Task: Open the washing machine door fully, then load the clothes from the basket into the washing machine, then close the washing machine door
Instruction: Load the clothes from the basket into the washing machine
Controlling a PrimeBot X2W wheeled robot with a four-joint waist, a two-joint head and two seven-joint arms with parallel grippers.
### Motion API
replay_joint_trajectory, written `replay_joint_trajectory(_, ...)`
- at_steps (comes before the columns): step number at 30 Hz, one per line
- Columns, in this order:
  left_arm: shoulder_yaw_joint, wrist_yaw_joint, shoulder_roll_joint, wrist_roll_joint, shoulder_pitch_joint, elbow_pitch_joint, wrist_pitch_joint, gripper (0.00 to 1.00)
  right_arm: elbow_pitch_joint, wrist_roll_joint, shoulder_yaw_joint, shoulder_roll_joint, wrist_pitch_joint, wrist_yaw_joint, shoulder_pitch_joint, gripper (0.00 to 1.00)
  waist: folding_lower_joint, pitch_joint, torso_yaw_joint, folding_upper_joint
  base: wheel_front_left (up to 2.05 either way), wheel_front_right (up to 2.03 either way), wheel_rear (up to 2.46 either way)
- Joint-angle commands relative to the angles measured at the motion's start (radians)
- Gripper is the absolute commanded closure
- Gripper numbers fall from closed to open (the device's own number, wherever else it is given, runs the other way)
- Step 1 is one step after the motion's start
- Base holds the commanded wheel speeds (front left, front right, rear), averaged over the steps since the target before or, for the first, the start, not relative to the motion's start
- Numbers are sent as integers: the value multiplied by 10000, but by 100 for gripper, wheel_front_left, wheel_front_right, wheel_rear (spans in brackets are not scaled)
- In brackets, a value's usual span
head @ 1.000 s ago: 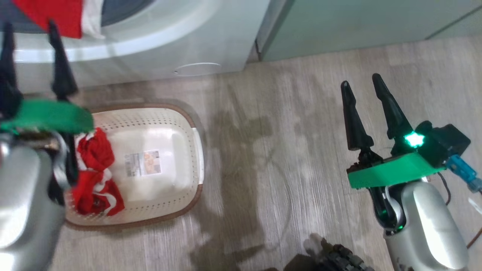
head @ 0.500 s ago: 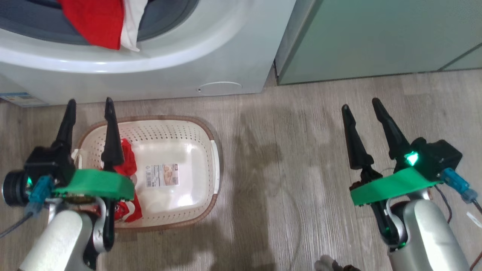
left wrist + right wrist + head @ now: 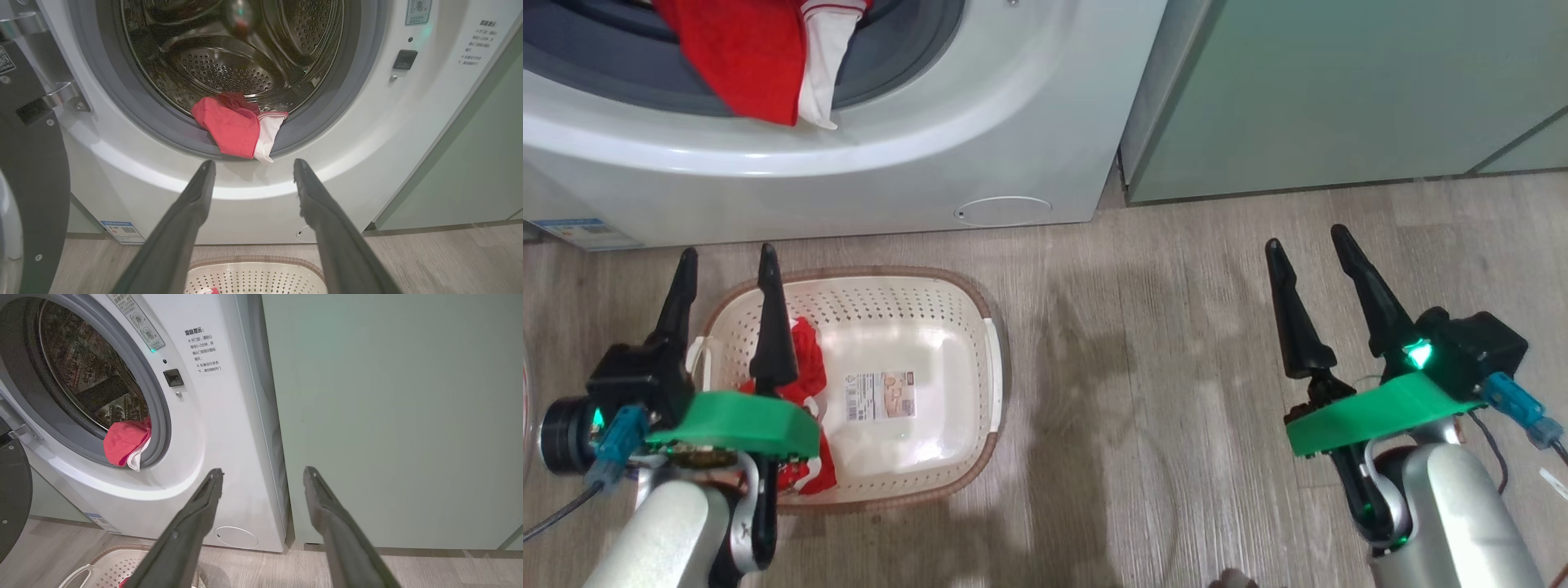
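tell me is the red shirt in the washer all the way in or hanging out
Hanging out: the red and white garment lies at the drum's front edge and drapes over the grey gasket.

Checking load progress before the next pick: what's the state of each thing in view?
door: open wide.
garment: half in the drum, draped over the gasket, hanging out.
basket: upright on the floor.
clothes: bunched at the basket's left end, not yet loaded.
left gripper: open, empty, over the basket.
right gripper: open, empty, over the floor.
flap: shut.
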Motion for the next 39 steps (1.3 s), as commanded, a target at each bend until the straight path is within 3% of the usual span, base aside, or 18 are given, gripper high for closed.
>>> replay_joint_trajectory(1, 336, 95, 124, -49, -141, -264, -78, 0, -371, -36, 199, 3, 45, 0, 134, 0, 1, -7, -7, -1, 0, 0, 0)
replay_joint_trajectory(19, 219, -145, 144, -170, -916, 131, 158, 0, -623, 8, 138, 3, 65, 0, 197, 0, 1, 232, 92, -1, 0, 0, 0)
replay_joint_trajectory(27, 127, -1146, 441, -650, -3407, 1100, 1562, 0, -872, 79, 401, 3, 13, 0, -189, 0, 1, 1158, -260, -1, 0, 0, 0)
replay_joint_trajectory(34, 145, -2260, 1026, -1332, -6056, 3111, 3646, 0, -619, 471, 830, 3, -340, 0, -669, 0, 1, 2058, -1091, -1, 0, 0, 0)
replay_joint_trajectory(39, 203, -2732, 1596, -1565, -7525, 4384, 4938, 0, -258, 884, 1137, 3, -639, 0, -972, 0, 1, 2543, -1636, -1, 0, 0, 0)
